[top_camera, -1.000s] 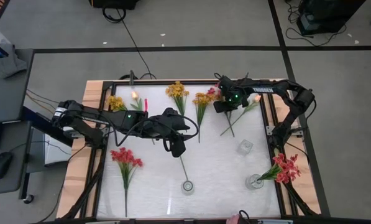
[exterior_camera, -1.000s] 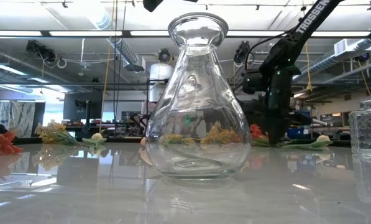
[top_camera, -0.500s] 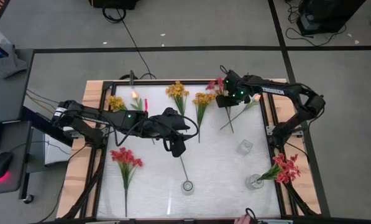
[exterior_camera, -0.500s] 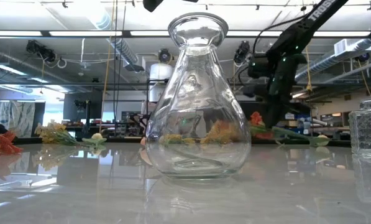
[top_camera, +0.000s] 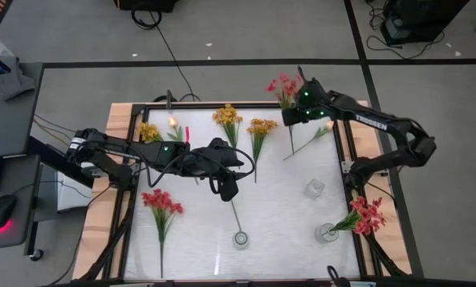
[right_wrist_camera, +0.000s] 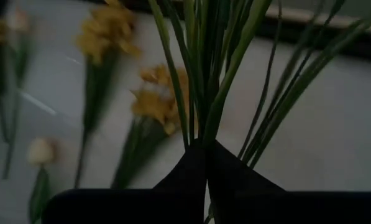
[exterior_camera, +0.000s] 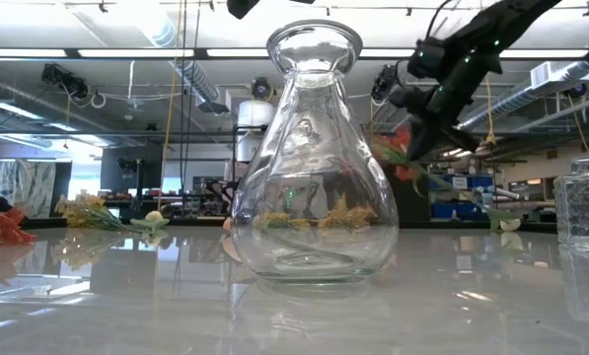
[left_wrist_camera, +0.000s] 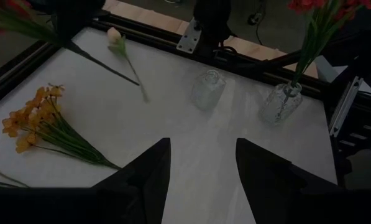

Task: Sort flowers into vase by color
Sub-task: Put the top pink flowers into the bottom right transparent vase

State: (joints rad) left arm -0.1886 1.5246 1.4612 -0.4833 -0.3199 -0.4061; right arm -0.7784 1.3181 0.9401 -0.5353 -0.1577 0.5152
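Now the right gripper (top_camera: 292, 116), fingers clamped on the red-pink flower (top_camera: 283, 86), has lifted it off the desk (top_camera: 277, 199) at the far edge, ready for the vase (top_camera: 327, 233) holding matching blooms; the left gripper (top_camera: 228, 191) hovers open, empty, mid-desk.

The right gripper (top_camera: 290, 116) is hanging raised at the far edge, fingers pinched together; the left gripper (top_camera: 231, 191) is hovering mid-table, fingers parted.
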